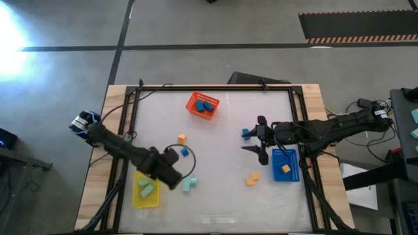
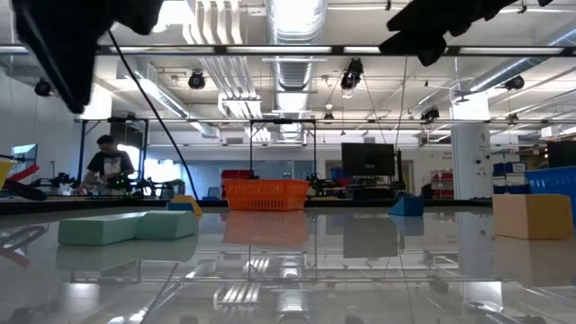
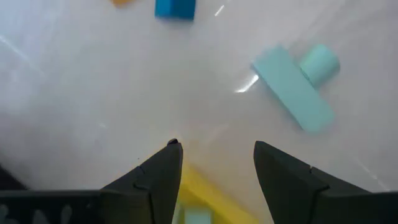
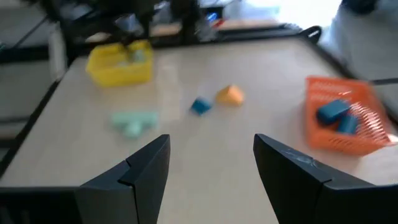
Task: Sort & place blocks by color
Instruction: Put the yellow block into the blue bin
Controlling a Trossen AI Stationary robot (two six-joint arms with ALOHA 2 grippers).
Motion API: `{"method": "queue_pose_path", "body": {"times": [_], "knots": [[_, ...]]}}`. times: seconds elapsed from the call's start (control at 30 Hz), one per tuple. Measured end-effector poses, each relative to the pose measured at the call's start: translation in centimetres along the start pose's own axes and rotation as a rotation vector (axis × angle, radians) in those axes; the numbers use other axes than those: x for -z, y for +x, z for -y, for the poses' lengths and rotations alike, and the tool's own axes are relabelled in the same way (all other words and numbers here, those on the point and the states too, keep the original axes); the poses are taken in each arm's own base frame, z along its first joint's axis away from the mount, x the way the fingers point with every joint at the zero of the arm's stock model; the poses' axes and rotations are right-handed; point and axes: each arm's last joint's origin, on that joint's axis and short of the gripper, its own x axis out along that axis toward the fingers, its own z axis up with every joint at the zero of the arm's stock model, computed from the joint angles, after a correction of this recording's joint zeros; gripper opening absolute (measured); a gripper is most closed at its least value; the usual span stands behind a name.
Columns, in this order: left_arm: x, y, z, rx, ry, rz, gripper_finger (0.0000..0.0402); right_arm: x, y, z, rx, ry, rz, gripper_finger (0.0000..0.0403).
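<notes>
Left gripper (image 1: 175, 183), jaws apart and empty, beside yellow tray (image 1: 146, 190); right gripper (image 1: 261, 140), jaws apart, empty, near blue tray (image 1: 285, 166).

Pale glossy table (image 1: 215, 130) with light wooden edges and a thin dark frame round the work area. On it, three small trays: orange tray (image 1: 202, 105) toward the far edge near the middle, yellow tray (image 1: 146, 190) at the near left corner, blue tray (image 1: 285, 164) at the right side. Well apart from one another. Grey concrete floor (image 1: 196, 26) beyond, crossed by a dark line, with a black mat (image 1: 356, 26) edged in striped tape at the far right. In the low view, a workshop hall: ceiling ducts (image 2: 297, 22), strip lights, a dark monitor (image 2: 367, 160), a person (image 2: 109, 166) seated at a bench far left.
</notes>
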Motion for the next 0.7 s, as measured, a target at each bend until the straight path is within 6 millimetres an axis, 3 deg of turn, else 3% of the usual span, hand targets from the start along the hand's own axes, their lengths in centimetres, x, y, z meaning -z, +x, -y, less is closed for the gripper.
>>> {"method": "queue_pose_path", "body": {"times": [0.4, 0.7], "knots": [[-6.6, 4.3, -2.9, -0.003, 0.025, 0.136, 0.0183, 0.9, -1.0, -2.2, -0.121, -0.067, -0.067, 0.0221], [-8.4, 8.5, -6.4, -0.064, -0.063, 0.153, 0.0183, 0.9, -1.0, -2.2, -0.120, -0.080, -0.061, 0.0221]]}}
